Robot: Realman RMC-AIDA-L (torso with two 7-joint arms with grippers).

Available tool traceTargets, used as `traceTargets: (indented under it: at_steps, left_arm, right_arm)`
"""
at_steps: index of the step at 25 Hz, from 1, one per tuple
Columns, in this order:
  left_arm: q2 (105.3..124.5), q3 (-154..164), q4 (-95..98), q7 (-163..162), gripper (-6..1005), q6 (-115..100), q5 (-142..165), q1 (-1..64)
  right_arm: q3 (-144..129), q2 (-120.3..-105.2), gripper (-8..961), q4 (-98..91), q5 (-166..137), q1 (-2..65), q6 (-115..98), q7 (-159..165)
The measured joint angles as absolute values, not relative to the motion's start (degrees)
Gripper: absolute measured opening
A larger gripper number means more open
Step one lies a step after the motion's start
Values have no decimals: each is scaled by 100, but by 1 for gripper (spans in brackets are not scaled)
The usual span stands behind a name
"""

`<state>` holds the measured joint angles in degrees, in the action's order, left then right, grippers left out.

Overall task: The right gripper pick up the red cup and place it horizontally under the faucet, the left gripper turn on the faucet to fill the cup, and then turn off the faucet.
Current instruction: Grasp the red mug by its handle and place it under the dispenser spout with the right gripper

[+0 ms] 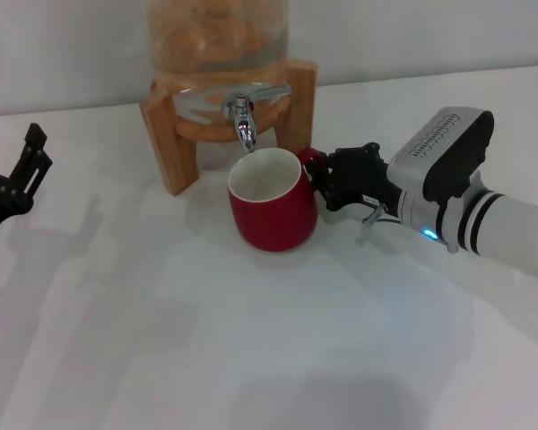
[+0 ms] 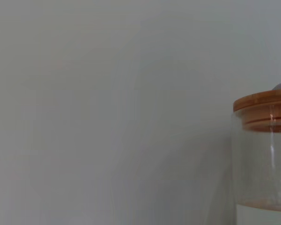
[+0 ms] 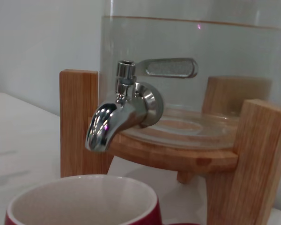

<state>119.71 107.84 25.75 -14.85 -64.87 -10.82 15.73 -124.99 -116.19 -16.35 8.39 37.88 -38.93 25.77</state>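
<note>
Presently: red cup (image 1: 271,208) tilted left on white tabletop (image 1: 251,340), directly beneath faucet (image 1: 243,121). Right gripper (image 1: 327,184), jaws closed on the cup's handle. Left gripper (image 1: 22,175) far left, well apart; jaws open. Right wrist and head views show the faucet lever; left wrist view, only the jar lid (image 2: 264,108) and upper glass.

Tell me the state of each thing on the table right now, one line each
Glossy dark-red ceramic mug: tilted left under spout, looks empty.
Chrome faucet: no water running.
Glass jar: seated in wooden stand.
Right claw: at mug handle.
Left claw: parked far left.
</note>
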Motion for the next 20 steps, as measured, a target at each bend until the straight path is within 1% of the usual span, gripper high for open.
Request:
traceTargets:
  at_steps: [15, 20]
  left_arm:
    - [11971, 10784, 2581, -1485, 803, -6487, -1079, 1522]
    - [11971, 10784, 2593, -1485, 803, -6490, -1068, 1513]
  right_arm:
    - [-12638, -11619, 114, -1707, 818, 3806, -3871, 2575]
    - [-12639, -11619, 142, -1745, 828, 3804, -3853, 2575]
